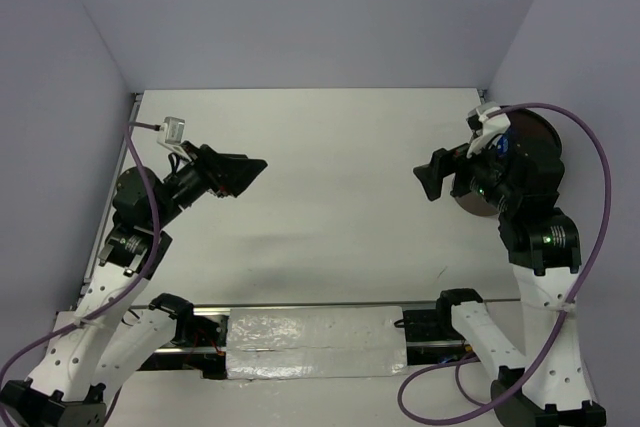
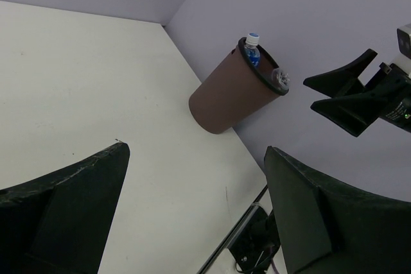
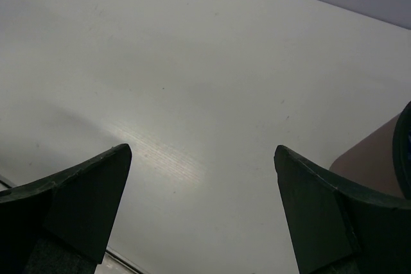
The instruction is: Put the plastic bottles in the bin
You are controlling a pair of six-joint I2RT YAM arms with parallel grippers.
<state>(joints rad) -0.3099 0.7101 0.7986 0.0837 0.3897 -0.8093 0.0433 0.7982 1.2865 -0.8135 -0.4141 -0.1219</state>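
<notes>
White table filled the workspace, shut in by pale lavender walls on the left, right and far sides. At the near edge, a crinkled silvery sheet lay along the dark rail between the two arm bases, and purple cables looped up from the bases along both arms.

Farther in, on the left, the left gripper hung above the table and pointed toward the right. Its jaws were spread wide, and its wrist camera showed nothing held between the two dark fingers. On the right at about the same depth, the right gripper pointed toward the left, facing the other across the middle of the table and well apart from it. Its jaws also stood wide, with bare table showing between them.

Just behind the right arm's wrist, the brown bin stood upright on the right side of the table, close to the right wall. From above it was mostly hidden by the arm. The left wrist view showed two plastic bottles sticking up above its dark rim: a blue-labelled bottle with a pale cap, and a clear bottle leaning at the rim beside it. Anything deeper in the bin could not be seen.
</notes>
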